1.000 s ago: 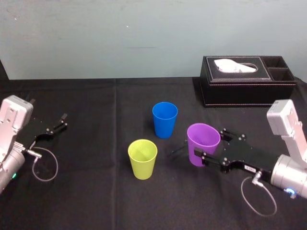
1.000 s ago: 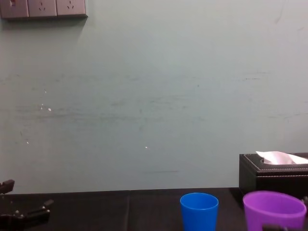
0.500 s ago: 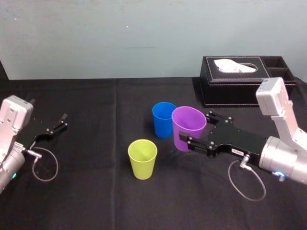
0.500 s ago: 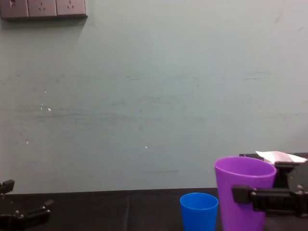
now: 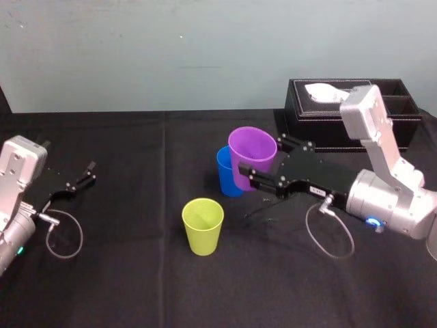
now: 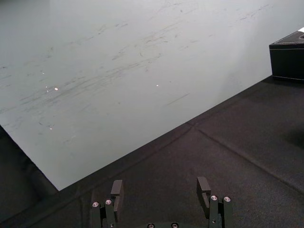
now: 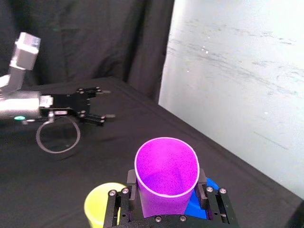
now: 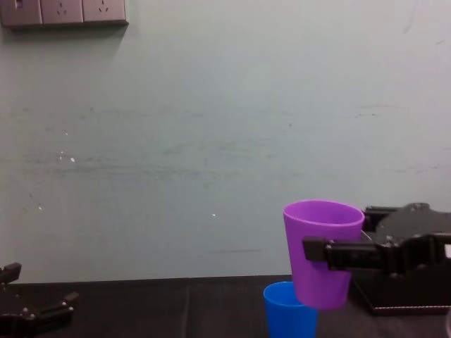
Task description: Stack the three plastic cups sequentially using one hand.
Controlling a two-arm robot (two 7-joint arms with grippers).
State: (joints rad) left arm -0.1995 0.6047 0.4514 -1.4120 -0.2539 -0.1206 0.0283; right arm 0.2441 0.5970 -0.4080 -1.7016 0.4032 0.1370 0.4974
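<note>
The right gripper (image 5: 262, 162) reached in from the right of the head view, its two fingers closed on the sides of the purple cup (image 5: 250, 152). The cup was upright and clear of the black table (image 5: 136, 273), a little above centre frame. Its left side overlapped the right edge of the blue cup (image 5: 223, 175). In the chest view the purple cup's (image 8: 320, 246) base hung lower than the blue cup's (image 8: 285, 313) rim, at its right side; whether the two touched could not be told. The yellow-green cup (image 5: 203, 226) stood alone below and left of them, with bare cloth all round it. The tissue box (image 5: 321, 126) sat at the upper right, behind the arm. The left gripper (image 5: 78, 181) lay at the left edge, well apart from the cups, and in the left wrist view its fingers (image 6: 116, 188) stood wide apart over the cloth near the table's far edge.
</note>
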